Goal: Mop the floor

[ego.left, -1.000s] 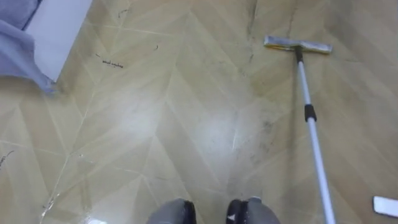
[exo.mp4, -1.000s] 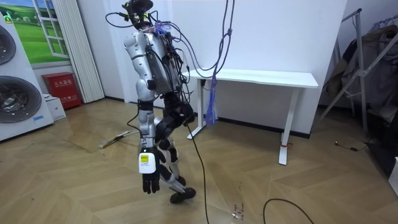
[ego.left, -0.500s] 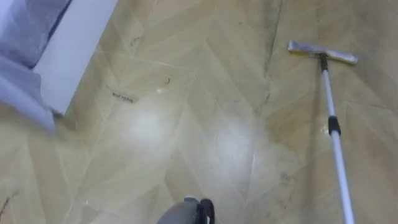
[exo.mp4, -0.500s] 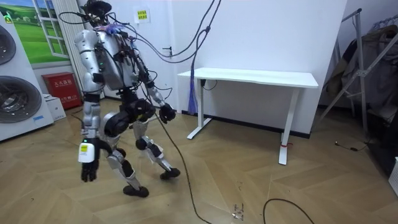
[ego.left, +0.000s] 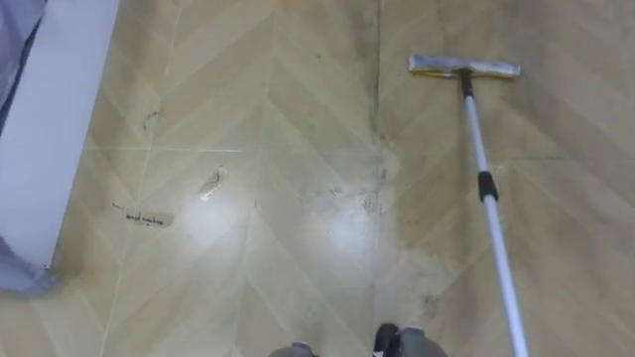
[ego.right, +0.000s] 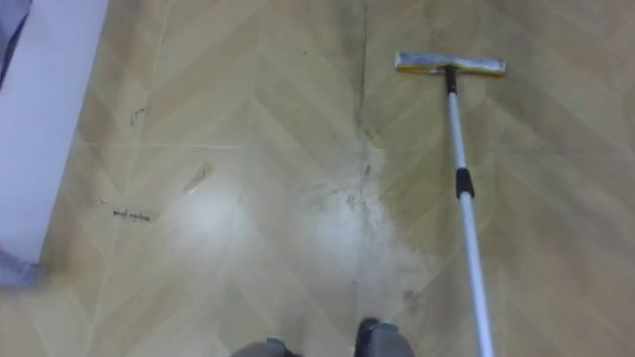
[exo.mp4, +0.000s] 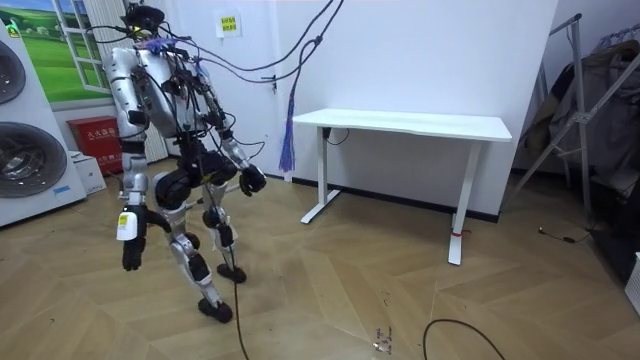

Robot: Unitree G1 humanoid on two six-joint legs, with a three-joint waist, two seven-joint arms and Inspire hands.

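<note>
The herringbone floor (ego.left: pixel 248 109) is bounded at the left by a white panel (ego.left: pixel 50 129). Open boards lie ahead, marked by a grimy patch (ego.left: pixel 372 198). The flat mop (ego.left: pixel 483 178) is on the floor ahead and to the right. Its head (ego.left: pixel 464 67) is set crosswise at the far end, and its pole runs back towards the robot, slanted slightly right. In the room view the robot is seen mid-stride between washing machines (exo.mp4: pixel 25 150) and a white desk (exo.mp4: pixel 400 125). The left hand (exo.mp4: pixel 131 252) is hung low, fingers loose; whether the right hand (exo.mp4: pixel 252 180) is closed cannot be told.

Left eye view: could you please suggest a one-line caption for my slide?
Flat mop on the scuffed herringbone wood floor, ahead and to the robot's right.
</note>
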